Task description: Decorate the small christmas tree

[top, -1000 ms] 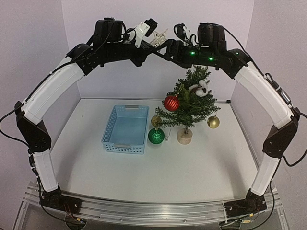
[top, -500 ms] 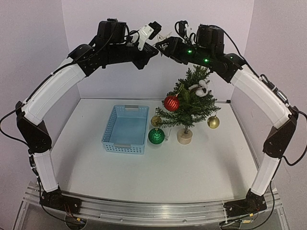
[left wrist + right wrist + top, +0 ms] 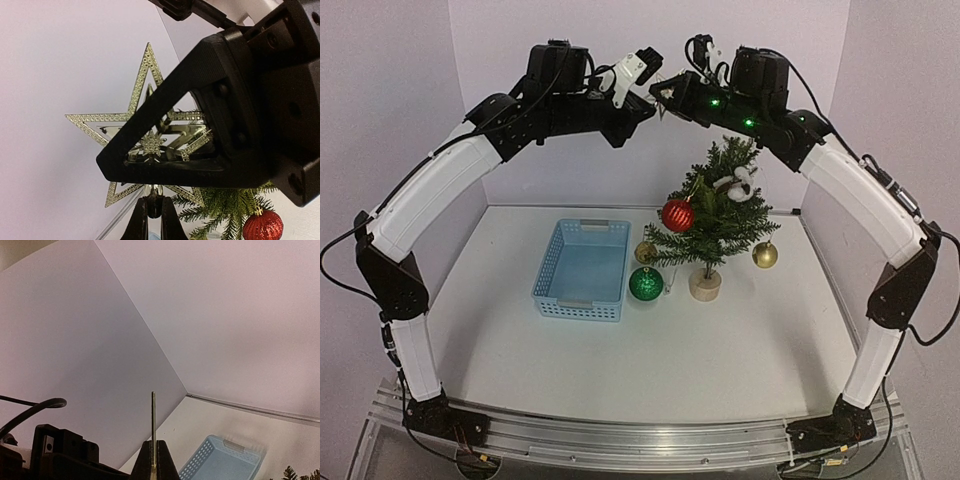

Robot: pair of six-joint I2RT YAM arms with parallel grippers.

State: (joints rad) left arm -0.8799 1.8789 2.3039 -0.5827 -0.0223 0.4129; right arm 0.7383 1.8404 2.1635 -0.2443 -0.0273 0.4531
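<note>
Left gripper (image 3: 151, 212): jaws pinched almost together on the short stem at the bottom of the gold star (image 3: 150, 143). The star sits upright above the fingertips.

Right gripper (image 3: 154, 462): jaws also closed, clamped flat on the same star. The right wrist view sees it edge-on, a thin gold strip rising from between the fingertips. In the left wrist view, 1 black right finger (image 3: 235, 75) lies across the star's face and covers its right half.

So 2 grips on 1 star. Both arms are raised high and the grippers meet nose to nose well above the table (image 3: 720, 350), up and left of the tree's tip in the top view. From the top view the star is mostly hidden behind the 2 gripper heads.

Small christmas tree (image 3: 715, 215): upright on its round wooden base (image 3: 705, 284), right of centre, toward the far edge of the surface, well apart from the star.
- Red bauble (image 3: 677, 214) on its left side.
- White ornament (image 3: 735, 183) near the top.
- Left gold bauble (image 3: 645, 252) and right gold bauble (image 3: 764, 254) at the low branch tips. Can't tell whether they hang or rest on the surface.

Green bauble (image 3: 645, 284): on the surface between the tree base and the blue basket (image 3: 548, 265), just beside the basket's right wall.

Basket: left of centre, long side running toward the far edge.
</note>
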